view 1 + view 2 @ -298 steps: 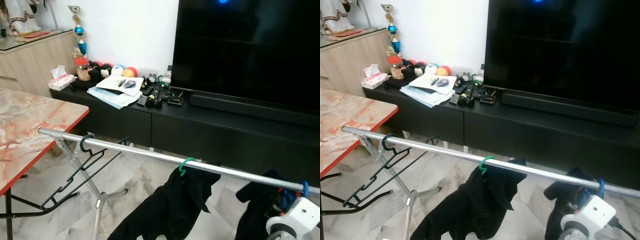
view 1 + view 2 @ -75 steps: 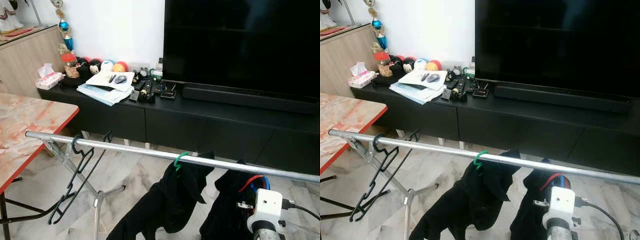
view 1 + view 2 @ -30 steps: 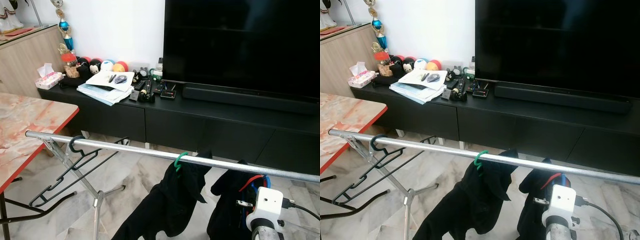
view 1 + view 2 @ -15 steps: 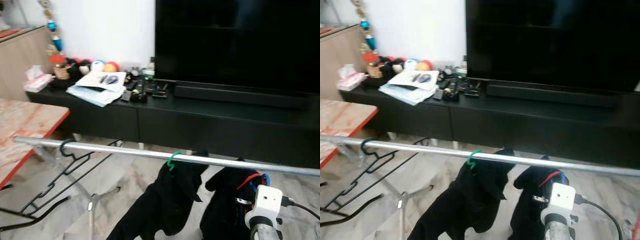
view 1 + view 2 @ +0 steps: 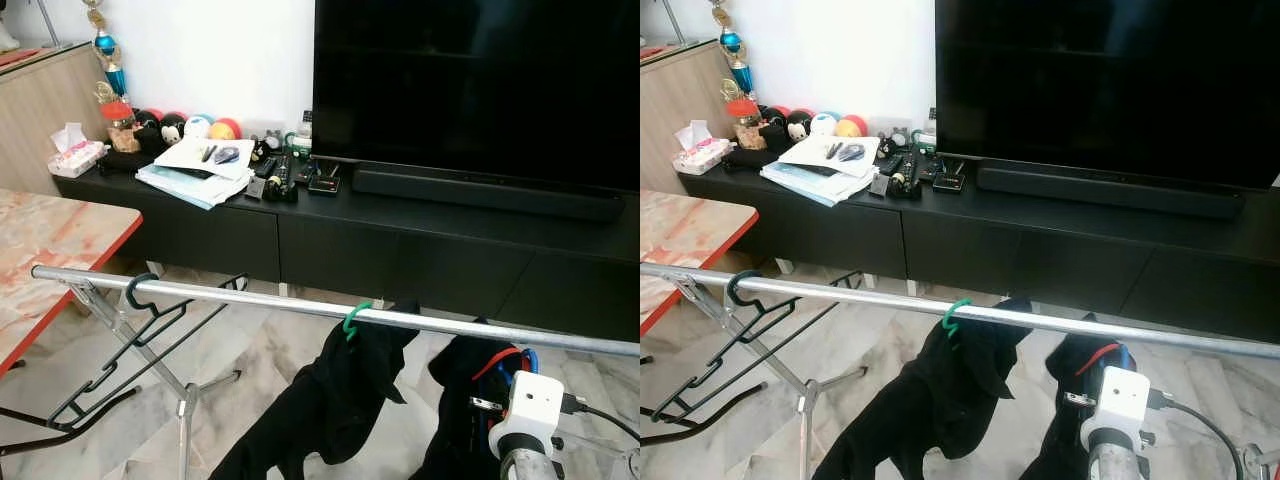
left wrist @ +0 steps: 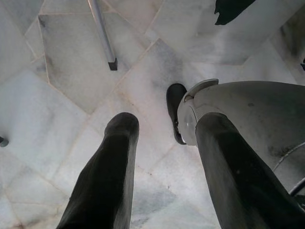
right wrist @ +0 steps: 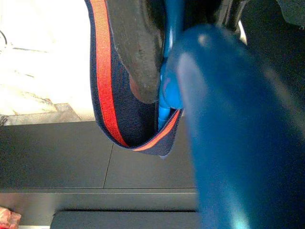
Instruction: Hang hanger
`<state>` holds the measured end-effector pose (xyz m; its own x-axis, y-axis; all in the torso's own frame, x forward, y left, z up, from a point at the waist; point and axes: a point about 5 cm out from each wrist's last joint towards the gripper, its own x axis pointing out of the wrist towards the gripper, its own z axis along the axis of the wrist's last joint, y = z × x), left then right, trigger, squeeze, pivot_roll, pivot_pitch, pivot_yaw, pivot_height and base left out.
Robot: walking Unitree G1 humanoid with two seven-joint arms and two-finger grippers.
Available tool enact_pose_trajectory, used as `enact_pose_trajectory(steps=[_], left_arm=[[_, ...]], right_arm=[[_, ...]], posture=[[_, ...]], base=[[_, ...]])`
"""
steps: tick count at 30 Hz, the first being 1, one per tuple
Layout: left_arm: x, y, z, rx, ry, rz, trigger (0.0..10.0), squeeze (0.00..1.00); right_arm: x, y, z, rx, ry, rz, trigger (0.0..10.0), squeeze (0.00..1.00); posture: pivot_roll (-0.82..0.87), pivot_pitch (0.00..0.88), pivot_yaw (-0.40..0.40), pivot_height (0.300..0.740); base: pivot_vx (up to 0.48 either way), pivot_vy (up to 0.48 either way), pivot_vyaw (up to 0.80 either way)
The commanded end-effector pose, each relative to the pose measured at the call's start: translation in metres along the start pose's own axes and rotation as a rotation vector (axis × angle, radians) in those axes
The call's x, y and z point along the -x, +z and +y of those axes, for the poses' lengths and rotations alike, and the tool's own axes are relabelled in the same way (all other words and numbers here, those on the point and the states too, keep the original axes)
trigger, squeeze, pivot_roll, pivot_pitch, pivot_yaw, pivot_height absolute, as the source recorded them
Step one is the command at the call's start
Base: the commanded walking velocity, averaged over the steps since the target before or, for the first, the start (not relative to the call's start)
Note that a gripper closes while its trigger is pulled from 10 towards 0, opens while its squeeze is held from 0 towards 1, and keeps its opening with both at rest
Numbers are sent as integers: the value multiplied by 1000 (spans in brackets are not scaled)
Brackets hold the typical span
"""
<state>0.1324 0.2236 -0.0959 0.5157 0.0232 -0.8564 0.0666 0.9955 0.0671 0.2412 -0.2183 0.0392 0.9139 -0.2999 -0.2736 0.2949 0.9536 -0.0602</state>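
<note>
From the head views, the right tool is up by the silver rail, holding a blue hanger with dark clothes. I think the hook is close to the rail but not let go yet. A green hanger and an empty black hanger hang there already.

In the left wrist view, the left tool hangs over the floor, fingers apart, holding nothing.

In the right wrist view, the fingers squeeze the blue hanger.
</note>
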Motion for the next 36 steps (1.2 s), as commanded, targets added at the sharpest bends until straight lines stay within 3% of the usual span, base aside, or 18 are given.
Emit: enact_pose_trajectory(steps=[1, 10, 20, 36], left_arm=[[2, -5, 4, -1, 5, 18, 10000, 0], [2, -7, 3, -1, 6, 25, 10000, 0], [0, -6, -6, -1, -3, 27, 10000, 0], [2, -7, 4, 2, 2, 19, 10000, 0]], right_arm=[[-2, 4, 1, 0, -1, -12, 10000, 0], [-3, 3, 2, -9, 2, -7, 10000, 0], [-3, 4, 4, -7, 14, -7, 10000, 0], [-3, 1, 4, -2, 15, 2, 10000, 0]], posture=[[95, 9, -14, 740], [98, 0, -14, 740], [99, 0, -14, 740], [97, 7, -10, 740]], base=[[-247, 0, 0], [-265, 0, 0], [-267, 0, -560], [-265, 0, 0]])
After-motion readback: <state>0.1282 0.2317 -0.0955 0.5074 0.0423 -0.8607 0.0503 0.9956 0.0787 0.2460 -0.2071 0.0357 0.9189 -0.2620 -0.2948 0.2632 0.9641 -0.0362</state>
